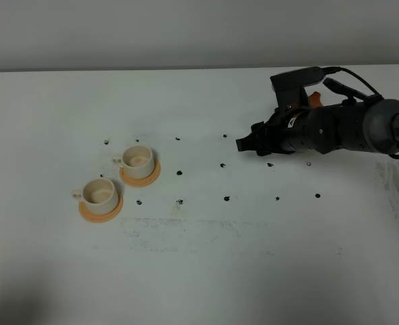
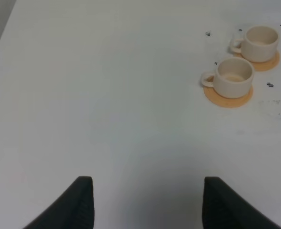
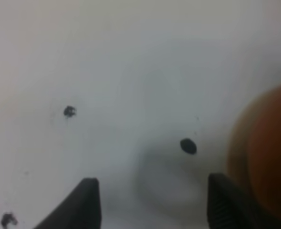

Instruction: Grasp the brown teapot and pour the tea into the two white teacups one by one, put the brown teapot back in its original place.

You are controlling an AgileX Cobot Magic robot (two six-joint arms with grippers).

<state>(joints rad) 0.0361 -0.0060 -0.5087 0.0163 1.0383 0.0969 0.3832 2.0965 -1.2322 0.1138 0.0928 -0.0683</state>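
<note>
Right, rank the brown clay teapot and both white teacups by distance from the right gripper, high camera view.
1. Brown clay teapot, behind the arm of the right gripper.
2. Rear white teacup, left.
3. Front white teacup, farther left.

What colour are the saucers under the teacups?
Orange, both saucers, under cream-white teacups; clearest in the left wrist view.

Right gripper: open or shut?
Open. On the right gripper, the fingers stand wide apart, only table between them; nothing held.
</note>
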